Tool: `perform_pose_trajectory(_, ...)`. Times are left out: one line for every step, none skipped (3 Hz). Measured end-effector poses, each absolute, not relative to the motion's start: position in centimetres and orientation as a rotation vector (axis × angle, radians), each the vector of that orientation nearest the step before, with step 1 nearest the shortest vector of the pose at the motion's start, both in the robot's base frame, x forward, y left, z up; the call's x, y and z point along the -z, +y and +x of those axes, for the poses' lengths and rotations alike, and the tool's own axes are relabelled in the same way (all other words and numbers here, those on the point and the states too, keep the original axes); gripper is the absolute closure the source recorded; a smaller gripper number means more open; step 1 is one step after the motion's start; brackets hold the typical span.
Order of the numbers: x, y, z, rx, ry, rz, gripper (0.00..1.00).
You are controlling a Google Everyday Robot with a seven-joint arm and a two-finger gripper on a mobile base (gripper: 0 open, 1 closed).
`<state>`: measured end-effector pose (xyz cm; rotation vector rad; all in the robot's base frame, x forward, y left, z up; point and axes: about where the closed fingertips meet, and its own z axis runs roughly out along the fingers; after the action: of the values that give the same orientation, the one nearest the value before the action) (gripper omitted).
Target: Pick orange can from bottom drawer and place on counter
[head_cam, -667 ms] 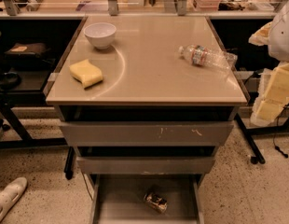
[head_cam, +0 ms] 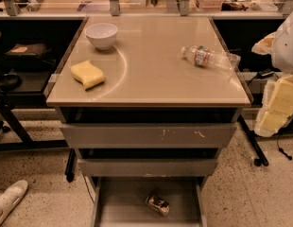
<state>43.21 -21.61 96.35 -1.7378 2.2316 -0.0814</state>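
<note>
The shiny orange can [head_cam: 158,205] lies on the bottom drawer's [head_cam: 119,208] flat grey floor. My gripper [head_cam: 278,109] hangs off the counter's [head_cam: 151,74] right edge, well apart; it is open and empty.

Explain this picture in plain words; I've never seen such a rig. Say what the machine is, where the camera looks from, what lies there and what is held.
The machine is a wheeled robot with a right arm ending in a two-finger claw. One camera looks down at a drawer cabinet from in front. The pale shapes at the right edge are its arm and claw, beside the counter; I see nothing held. On the counter lie a white bowl, a yellow sponge and a clear plastic bottle on its side. The bottom drawer is pulled out, and the orange can lies on its floor, untouched.
</note>
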Motion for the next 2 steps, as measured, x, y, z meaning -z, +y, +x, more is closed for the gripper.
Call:
perform_pose_trajectory(-92.7, -21.7, 41.5, 0.025, 2.212, -1.767, 0.00)
perform_pose_trajectory(-86.2, -22.6, 39.5, -0.044, 2.201, -1.785, 0.00)
